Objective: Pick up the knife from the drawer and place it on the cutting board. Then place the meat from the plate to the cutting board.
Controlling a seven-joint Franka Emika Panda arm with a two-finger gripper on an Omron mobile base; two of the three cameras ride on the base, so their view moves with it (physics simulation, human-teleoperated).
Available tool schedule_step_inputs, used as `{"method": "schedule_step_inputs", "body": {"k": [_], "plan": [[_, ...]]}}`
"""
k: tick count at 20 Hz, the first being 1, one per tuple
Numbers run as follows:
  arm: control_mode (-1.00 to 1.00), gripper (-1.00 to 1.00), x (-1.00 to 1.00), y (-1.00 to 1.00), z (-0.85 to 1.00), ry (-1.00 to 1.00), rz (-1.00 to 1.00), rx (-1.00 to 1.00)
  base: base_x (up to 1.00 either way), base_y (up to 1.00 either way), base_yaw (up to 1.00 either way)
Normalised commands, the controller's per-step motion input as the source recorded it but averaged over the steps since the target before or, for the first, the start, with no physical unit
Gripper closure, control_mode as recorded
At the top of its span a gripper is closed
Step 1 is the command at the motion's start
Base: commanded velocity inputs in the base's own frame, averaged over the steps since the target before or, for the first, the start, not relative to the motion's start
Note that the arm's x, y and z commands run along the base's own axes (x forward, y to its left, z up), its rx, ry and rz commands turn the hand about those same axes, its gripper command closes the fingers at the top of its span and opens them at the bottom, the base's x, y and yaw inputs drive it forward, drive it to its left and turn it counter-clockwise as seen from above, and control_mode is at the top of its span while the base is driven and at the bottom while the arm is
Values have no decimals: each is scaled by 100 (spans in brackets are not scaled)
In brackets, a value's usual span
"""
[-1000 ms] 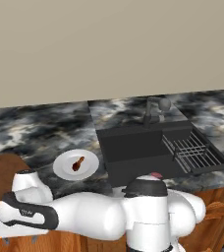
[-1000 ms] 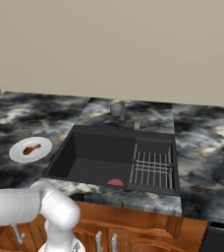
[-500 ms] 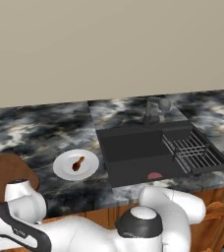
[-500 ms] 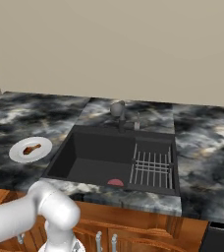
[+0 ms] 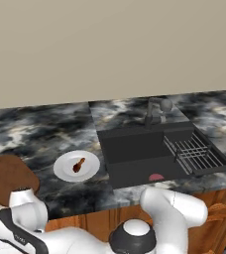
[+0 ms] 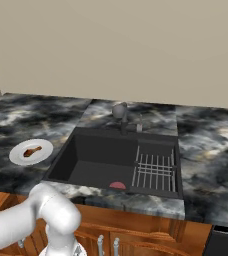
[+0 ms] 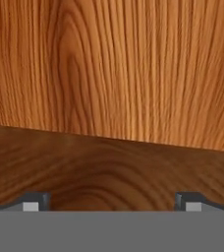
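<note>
The gripper (image 7: pixel 112 201) is seen in the hand view with its two dark tips set wide apart at the bottom corners, so it is judged open, and nothing is held between them. Close in front of it a wooden face with upright grain takes the upper part of that view, and a darker wooden surface lies below it; whether this is the drawer cannot be told.

In the left base view the arm (image 5: pixel 85 238) is bent low across the bottom of the frame, under the counter (image 5: pixel 45 129) edge. The board (image 5: pixel 8 176) is found at the left edge of that frame, lying bare, with its long axis running roughly up and down the frame. The plate (image 5: pixel 60 171) lies just right of it, left of centre, and the meat (image 5: pixel 79 164) rests on the plate, its long axis slanted from lower left to upper right. In the right base view the plate (image 6: pixel 21 157) and the meat (image 6: pixel 32 151) are at the middle left. The sink (image 5: pixel 135 154) is at the centre.

No step is judged done: the board carries nothing and the meat is not yet moved. The knife cannot be located, so its direction cannot be told. Fetching the knife and both placements are judged still to be left.
</note>
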Motion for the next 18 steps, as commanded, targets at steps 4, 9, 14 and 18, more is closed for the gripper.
{"method": "schedule_step_inputs", "body": {"k": [4, 9, 14, 18], "plan": [[-100, -100, -19, 0, -20, 3, 0, 0, 0, 0, 0], [-100, -100, -37, 7, -17, 6, 0, 0, 0, 0, 0], [-100, -100, -40, 13, -16, 9, 0, 0, 0, 0, 0], [-100, -100, -42, 12, -15, 12, 0, 0, 0, 0, 0]]}}
